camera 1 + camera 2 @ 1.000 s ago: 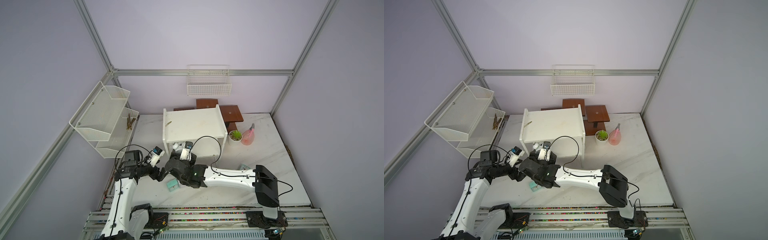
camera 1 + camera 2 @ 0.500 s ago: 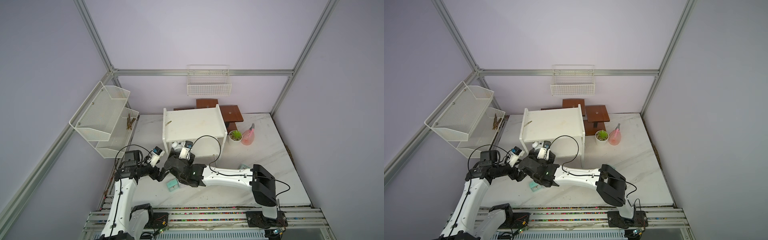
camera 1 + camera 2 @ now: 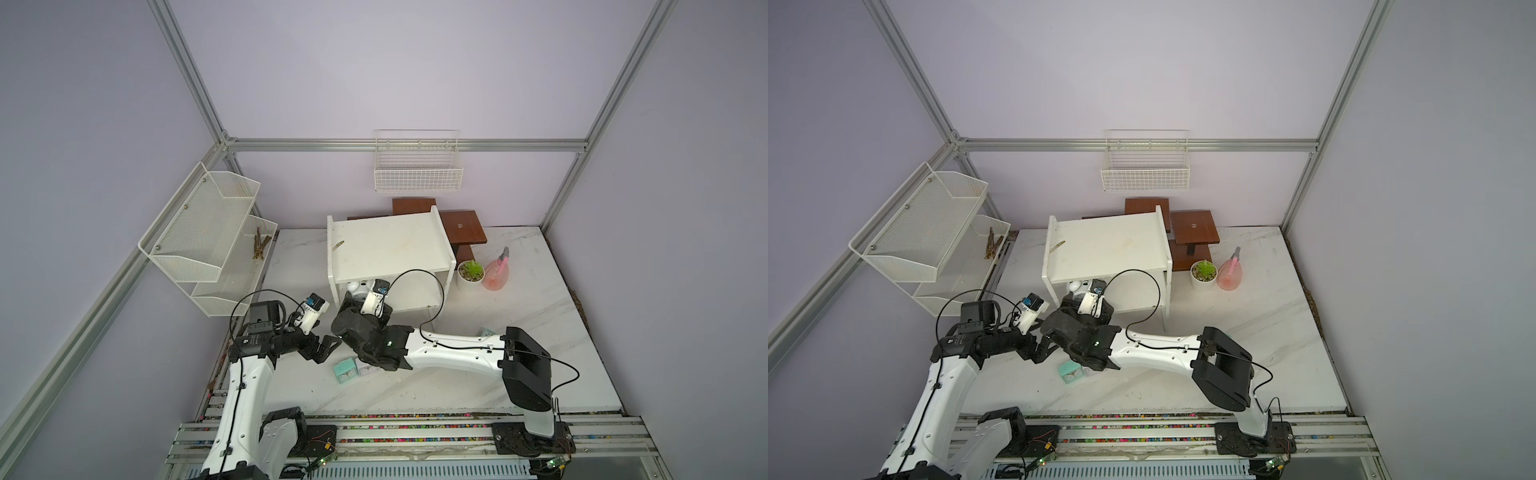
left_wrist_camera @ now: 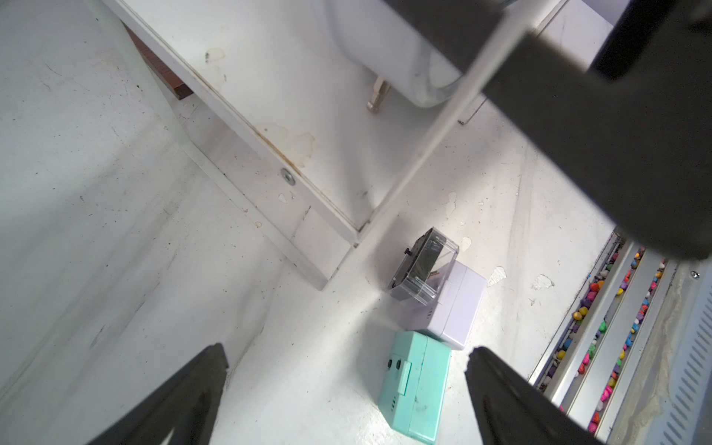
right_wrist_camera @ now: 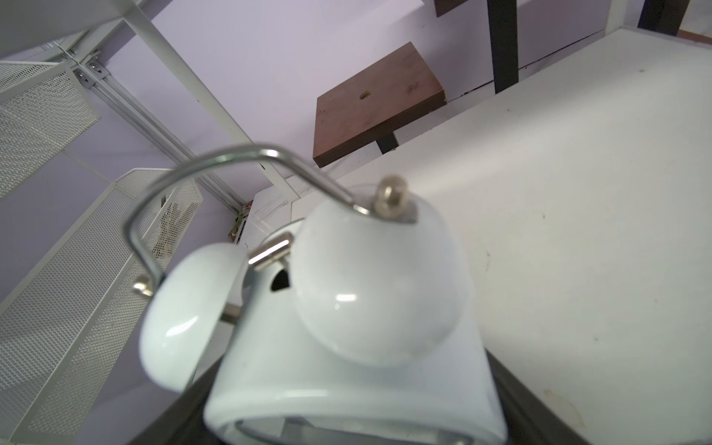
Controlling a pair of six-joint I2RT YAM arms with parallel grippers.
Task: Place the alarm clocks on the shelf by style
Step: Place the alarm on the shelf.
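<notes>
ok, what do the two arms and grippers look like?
The left arm and right arm: white link shells, black joints, looping black cables, white blue-capped wrist modules. The left gripper has black tapered fingers; the right gripper is black too.

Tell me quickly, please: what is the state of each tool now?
Left tool: open, holding nothing.
Right tool: closed on a white twin-bell clock.

Left wall: white mesh rack [image 3: 208, 232], brown sticks [image 3: 261, 246] in its lower bin | back wall: white wire basket [image 3: 417, 172] | white marble tabletop [image 3: 540, 291]: brown wooden stands [image 3: 463, 226] at back; potted succulent [image 3: 471, 272] just beside pink spray bottle [image 3: 496, 276] | front rail: coloured beads [image 3: 415, 415]
</notes>
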